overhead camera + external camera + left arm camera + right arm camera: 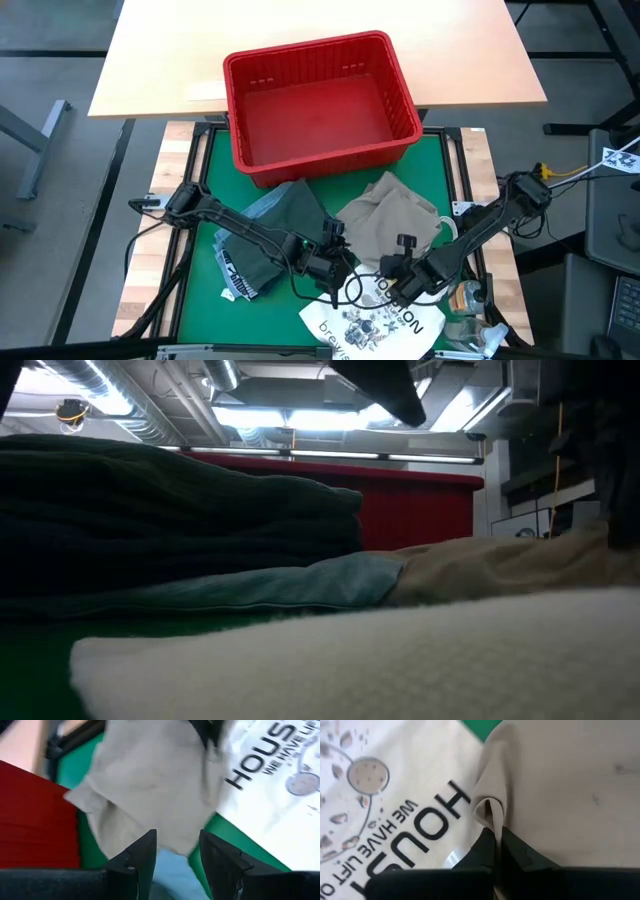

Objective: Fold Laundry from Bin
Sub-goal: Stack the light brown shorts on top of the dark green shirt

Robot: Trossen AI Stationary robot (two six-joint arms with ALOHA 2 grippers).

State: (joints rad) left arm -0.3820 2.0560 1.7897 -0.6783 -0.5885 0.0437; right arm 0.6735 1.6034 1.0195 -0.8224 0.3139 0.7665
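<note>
The khaki garment [385, 215] lies crumpled on the green mat in front of the red bin [330, 160]. To its left, a dark green garment [285, 220] rests on a light blue one [290, 585]. My right gripper [495, 837] is shut on the khaki cloth at its near edge, beside the white "HOUSTON" tote [375, 325]. My left gripper [177, 847] stands part open well above the khaki garment's near-left part, with nothing between its fingers. My right gripper pinches a small raised fold [490, 807] of the khaki garment between its two fingers, at the edge next to the tote. The fingers come steeply from above. The fold stands up in a narrow ridge, and the rest of the garment lies on the mat.
The bin stands at the mat's far edge, with nothing showing inside it. The white tote [395, 810] covers the near middle of the mat and reaches under the khaki edge. Small clutter [465, 300] sits at the near right. Bare mat [440, 160] shows at the far right.
</note>
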